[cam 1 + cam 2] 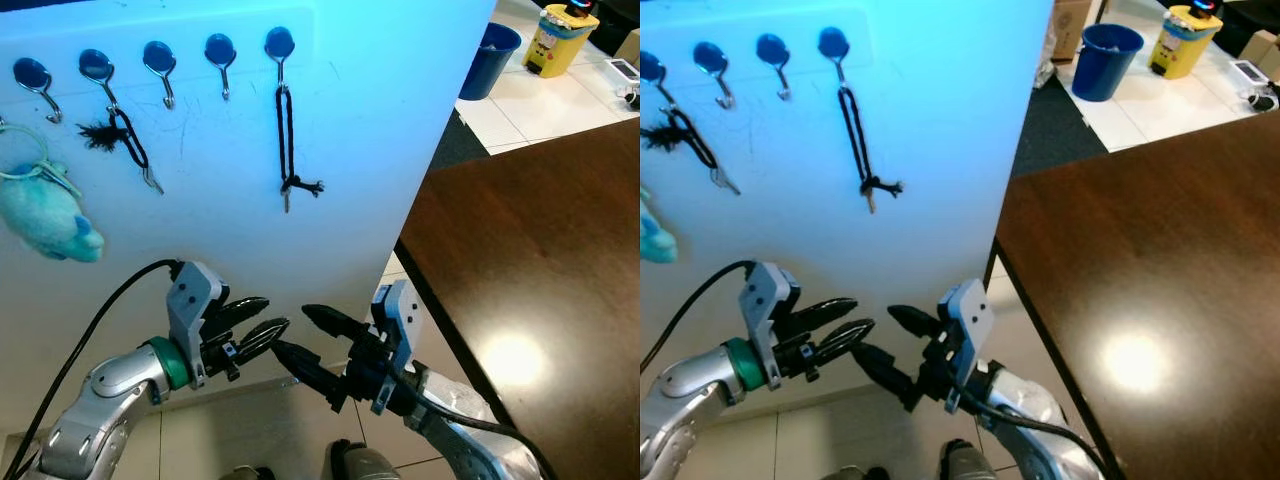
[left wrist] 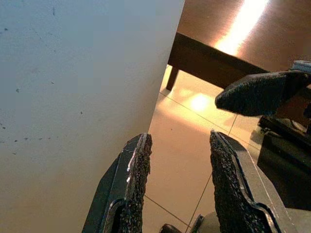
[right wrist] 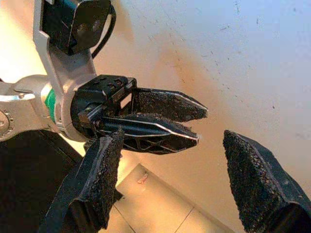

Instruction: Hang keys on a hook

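Low in the frame, the left gripper (image 1: 268, 318) and right gripper (image 1: 300, 333) faced each other, jaws apart and empty. The keys (image 1: 287, 186) hung by a black loop from the rightmost hook (image 1: 279, 46) (upper centre) on the white board (image 1: 380, 130).

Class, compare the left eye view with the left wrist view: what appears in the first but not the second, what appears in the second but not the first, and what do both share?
Left eye view alone: the row of blue-capped metal hooks, the black cord loop with a key hanging from one, the fluffy turquoise plush keychain, the dark blue bin.

Left wrist view alone: the dark wooden table leg standing on the tiled floor, and the rough inner pads of the left end effector, seen close up.

Both: the white board, the brown wooden table, the open right end effector.
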Controlling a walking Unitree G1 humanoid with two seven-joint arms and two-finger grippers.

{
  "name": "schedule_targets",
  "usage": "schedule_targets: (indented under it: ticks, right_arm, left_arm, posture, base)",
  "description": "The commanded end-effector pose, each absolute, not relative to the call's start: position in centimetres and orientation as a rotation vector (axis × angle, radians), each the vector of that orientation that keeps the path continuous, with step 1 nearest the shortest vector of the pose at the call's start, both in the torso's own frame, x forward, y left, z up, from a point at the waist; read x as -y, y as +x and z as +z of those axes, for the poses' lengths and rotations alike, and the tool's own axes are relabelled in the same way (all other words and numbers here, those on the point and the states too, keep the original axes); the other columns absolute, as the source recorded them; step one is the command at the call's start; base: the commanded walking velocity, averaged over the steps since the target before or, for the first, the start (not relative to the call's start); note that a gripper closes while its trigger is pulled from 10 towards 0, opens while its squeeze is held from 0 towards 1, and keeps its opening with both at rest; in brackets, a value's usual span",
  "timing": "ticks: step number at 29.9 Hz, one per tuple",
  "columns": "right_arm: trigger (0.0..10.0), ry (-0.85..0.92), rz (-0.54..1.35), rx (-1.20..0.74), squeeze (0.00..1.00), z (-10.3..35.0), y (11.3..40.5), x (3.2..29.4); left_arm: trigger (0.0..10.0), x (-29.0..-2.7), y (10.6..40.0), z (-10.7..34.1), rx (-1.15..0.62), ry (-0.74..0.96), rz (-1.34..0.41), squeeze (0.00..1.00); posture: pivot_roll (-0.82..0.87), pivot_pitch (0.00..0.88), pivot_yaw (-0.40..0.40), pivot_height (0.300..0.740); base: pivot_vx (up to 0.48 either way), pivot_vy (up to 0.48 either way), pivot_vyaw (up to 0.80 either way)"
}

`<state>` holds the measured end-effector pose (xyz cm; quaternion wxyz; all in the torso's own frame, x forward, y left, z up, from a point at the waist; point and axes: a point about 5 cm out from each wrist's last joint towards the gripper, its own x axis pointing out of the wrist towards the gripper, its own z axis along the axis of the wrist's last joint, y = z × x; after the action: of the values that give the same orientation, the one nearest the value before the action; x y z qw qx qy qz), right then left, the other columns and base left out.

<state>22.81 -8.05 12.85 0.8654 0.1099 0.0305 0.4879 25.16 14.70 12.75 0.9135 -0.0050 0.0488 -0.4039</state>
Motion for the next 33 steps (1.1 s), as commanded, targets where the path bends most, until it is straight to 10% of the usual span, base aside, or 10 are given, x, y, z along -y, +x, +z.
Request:
schedule_targets:
  ticks: [1, 33]
  right_arm:
    - [10.0, 0.251, 1.029, -0.077, 0.00, 12.6, 22.5, 7.9]
    - [10.0, 0.264, 0.998, -0.073, 0.00, 12.5, 23.0, 7.8]
  left_arm:
    - [10.0, -14.7, 25.0, 12.9, -0.100, -0.021, -0.824, 0.00]
    - [10.0, -14.3, 25.2, 13.0, -0.101, 0.038, -0.872, 0.00]
  posture:
    - [-0.25, 0.111, 0.124, 0.740]
    - [-0.27, 0.114, 0.137, 0.740]
  base:
    - [0.000, 0.000, 0.00]
    - [0.000, 0.000, 0.00]
